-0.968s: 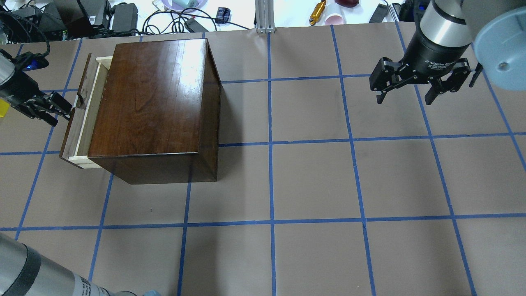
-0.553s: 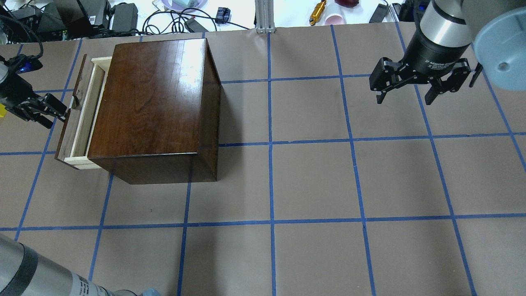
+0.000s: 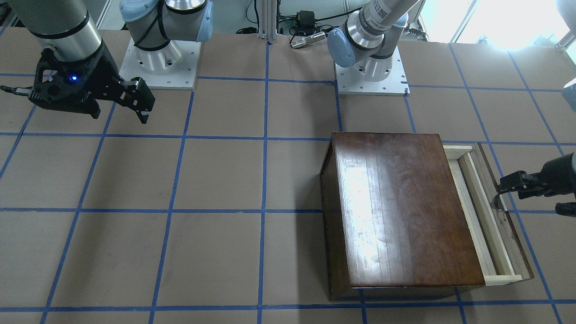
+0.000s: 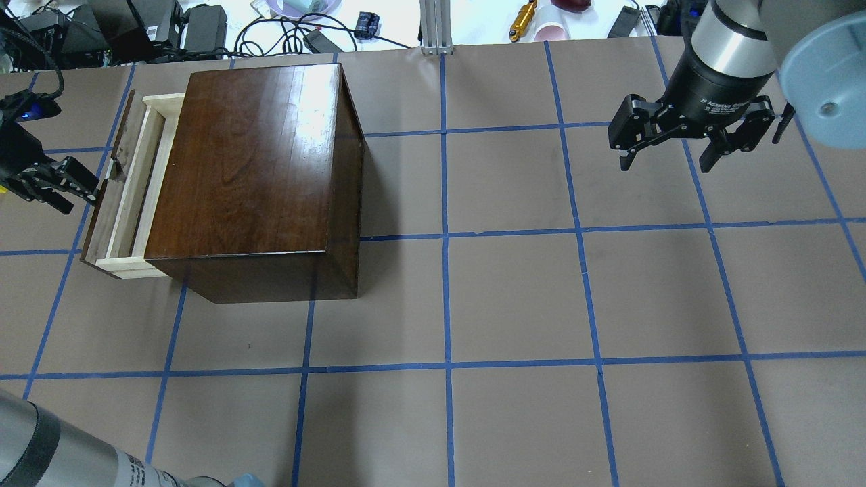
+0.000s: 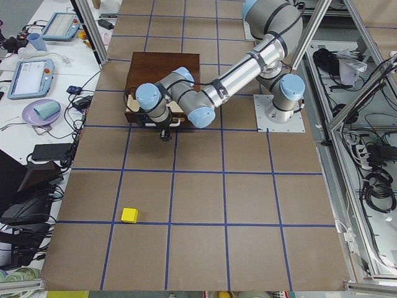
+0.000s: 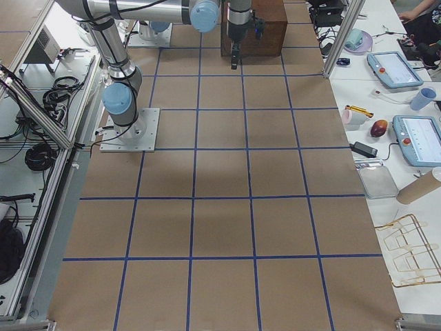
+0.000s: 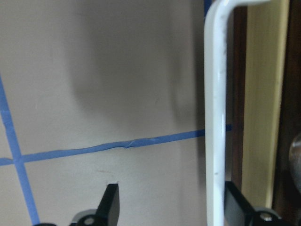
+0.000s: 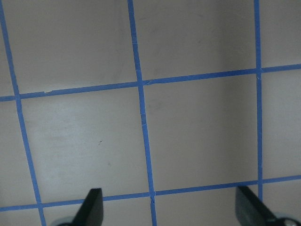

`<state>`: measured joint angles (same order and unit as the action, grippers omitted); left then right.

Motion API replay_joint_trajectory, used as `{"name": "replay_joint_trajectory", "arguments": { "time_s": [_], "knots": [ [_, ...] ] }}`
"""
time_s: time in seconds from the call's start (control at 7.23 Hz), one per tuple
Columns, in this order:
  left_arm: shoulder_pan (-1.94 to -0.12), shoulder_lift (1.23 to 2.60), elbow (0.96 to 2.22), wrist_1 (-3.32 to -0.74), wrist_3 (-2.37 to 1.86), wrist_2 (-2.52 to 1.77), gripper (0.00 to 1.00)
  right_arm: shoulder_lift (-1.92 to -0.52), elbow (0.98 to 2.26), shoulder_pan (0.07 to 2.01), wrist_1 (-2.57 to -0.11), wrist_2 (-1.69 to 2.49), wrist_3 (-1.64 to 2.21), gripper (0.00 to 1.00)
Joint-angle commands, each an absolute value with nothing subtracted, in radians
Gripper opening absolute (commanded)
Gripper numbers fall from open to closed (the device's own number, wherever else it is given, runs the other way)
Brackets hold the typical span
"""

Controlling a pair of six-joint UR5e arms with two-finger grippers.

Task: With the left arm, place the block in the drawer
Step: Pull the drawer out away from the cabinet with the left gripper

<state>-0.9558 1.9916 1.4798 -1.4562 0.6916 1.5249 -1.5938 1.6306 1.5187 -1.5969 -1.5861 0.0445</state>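
The block (image 5: 129,215), a small yellow cube, lies on the table and shows in the exterior left view and at the left edge of the top view, well apart from the cabinet (image 4: 257,176). The drawer (image 4: 122,196) (image 3: 490,225) stands partly out of the cabinet's left side. My left gripper (image 4: 80,201) (image 3: 526,198) (image 7: 171,209) is open at the drawer's front. The drawer's white handle (image 7: 215,117) runs between its two fingers. My right gripper (image 4: 666,164) (image 3: 119,117) (image 8: 169,212) hangs open above bare table at the far right, holding nothing.
Cables, power bricks, cups and a gold cylinder (image 4: 523,19) lie along the bench beyond the table's far edge. Blue tape lines grid the brown table (image 4: 514,297).
The left gripper has moved left and drawn the drawer further out of the cabinet. The right arm has stayed put.
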Motion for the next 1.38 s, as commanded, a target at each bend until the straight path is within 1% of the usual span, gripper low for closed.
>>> {"name": "replay_joint_trajectory", "arguments": {
  "time_s": [0.0, 1.24],
  "knots": [
    [-0.950, 1.987, 1.474, -1.456, 0.692, 1.542, 0.78, -1.594, 1.631, 1.519, -1.597, -1.586, 0.044, 1.00],
    [-0.917, 1.990, 1.471, -1.445, 0.690, 1.543, 0.79, -1.594, 1.631, 1.519, -1.597, -1.586, 0.044, 1.00]
  ]
}}
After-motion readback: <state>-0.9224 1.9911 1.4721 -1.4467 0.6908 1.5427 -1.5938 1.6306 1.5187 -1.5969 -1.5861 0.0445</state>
